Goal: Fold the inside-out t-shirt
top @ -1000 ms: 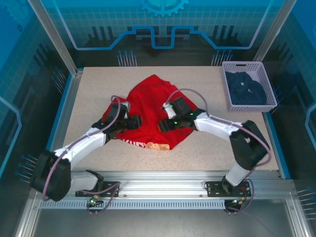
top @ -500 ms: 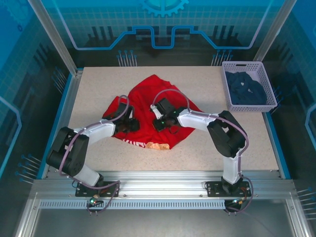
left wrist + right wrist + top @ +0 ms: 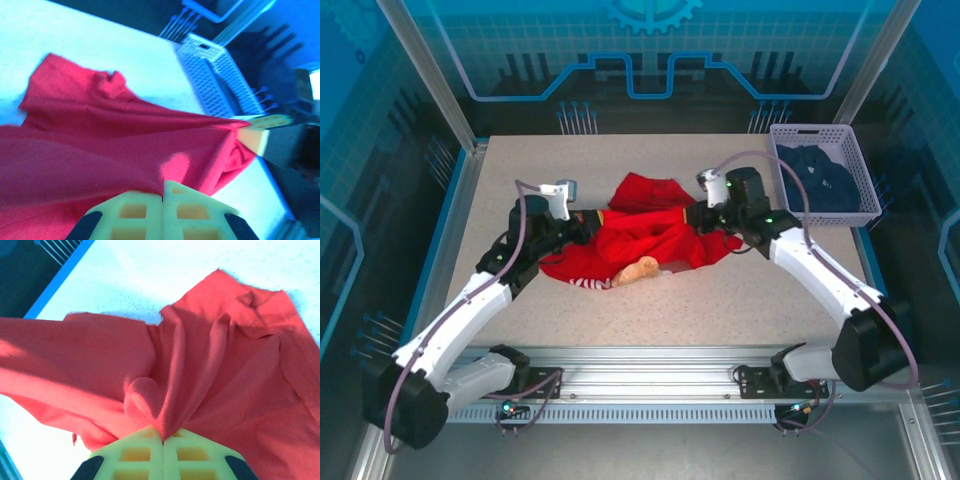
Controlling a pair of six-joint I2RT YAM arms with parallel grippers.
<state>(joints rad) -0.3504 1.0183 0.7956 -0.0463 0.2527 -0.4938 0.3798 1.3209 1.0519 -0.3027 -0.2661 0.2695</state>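
Mostly, bunched t-shirt (image 3: 650, 235) hides its bear print (image 3: 641, 269).

The right hand (image 3: 162, 436) pinches a bunched fold of red t-shirt (image 3: 215, 355).

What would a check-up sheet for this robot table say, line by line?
Surface: speckled table, no spills seen.
Job's things: red t-shirt bunched and stretched between both grippers; bear print at its near edge.
Clutter: white basket at the far right, holding a navy garment.
Grippers: left gripper shut on the t-shirt; right gripper shut on the t-shirt.
Cables: left cable and right cable loop above their arms.
Surroundings: blue walls, metal rail.
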